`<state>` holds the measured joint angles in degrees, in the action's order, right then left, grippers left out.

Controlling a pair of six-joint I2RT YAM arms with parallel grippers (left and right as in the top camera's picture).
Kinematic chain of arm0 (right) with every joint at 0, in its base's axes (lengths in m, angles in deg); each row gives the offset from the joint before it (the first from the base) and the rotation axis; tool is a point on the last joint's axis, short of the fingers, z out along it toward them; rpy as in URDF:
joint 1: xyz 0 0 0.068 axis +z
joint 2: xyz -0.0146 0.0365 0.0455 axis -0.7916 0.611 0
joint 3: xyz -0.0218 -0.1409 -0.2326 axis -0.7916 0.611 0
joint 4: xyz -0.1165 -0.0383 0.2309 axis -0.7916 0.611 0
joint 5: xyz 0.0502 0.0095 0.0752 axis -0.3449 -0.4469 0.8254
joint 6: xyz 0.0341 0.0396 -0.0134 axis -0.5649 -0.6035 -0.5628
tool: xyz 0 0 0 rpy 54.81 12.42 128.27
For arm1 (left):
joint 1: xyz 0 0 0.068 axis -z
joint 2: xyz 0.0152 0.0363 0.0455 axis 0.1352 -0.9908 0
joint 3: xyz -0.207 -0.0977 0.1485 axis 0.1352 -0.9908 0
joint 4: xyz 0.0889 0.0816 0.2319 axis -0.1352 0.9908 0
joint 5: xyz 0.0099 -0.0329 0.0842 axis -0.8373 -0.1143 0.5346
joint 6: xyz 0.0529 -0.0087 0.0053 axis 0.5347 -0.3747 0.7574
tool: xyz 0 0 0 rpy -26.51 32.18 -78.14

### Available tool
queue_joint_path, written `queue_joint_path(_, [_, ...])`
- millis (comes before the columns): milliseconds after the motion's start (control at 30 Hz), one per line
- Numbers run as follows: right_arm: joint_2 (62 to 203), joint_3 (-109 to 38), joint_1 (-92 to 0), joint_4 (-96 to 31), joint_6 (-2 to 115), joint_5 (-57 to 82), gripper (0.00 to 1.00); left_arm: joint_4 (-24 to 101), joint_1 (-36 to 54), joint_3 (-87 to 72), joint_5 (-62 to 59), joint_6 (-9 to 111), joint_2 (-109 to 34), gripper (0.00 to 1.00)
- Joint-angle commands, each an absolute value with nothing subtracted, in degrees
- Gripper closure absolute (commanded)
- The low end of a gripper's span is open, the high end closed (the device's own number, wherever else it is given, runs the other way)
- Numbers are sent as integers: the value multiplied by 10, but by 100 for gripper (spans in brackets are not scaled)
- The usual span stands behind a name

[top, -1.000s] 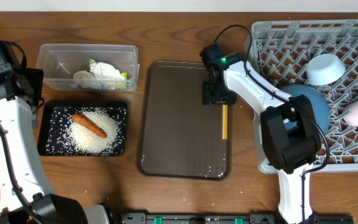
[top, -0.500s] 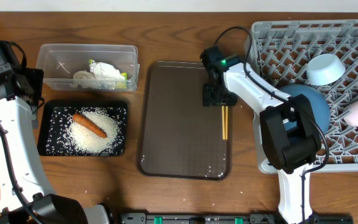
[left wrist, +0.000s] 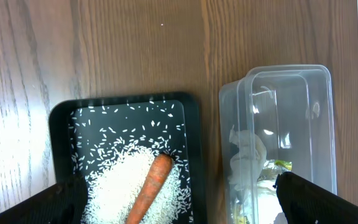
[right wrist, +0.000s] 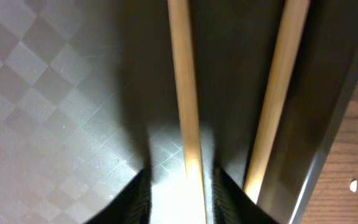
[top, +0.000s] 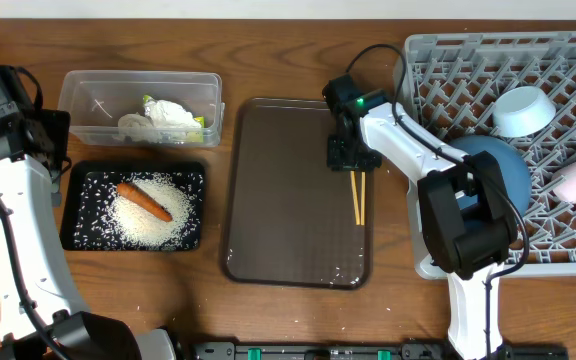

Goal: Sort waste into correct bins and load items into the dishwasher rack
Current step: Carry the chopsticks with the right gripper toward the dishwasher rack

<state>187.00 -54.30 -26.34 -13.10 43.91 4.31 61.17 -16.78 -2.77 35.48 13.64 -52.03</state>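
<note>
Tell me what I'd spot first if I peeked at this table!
The huge grey rack on the right, holding a dark-blue bowl, grabs you first. At left, an orange carrot lies on white rice in the black tray. Mid-table, the right claw straddles one of the chopsticks on the brown tray.

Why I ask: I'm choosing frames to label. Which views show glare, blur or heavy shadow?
Right wrist: chopsticks soft and out of focus, blown-out glare on the brown tray at the right gripper, dark shadow above it. Left wrist: sharp, small highlights on the clear tub. Overhead: sharp, evenly lit, faint sheen along the tray's near edge.
</note>
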Motion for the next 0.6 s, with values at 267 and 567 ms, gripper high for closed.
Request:
queue_joint_path(267, [1839, -532, -273, -141, 438, 69, 99, 613, -170, -28, 358, 139, -524, 1])
queue_joint_path(567, [1720, -633, -341, -83, 528, 64, 99, 613, -170, -28, 358, 139, -524, 1])
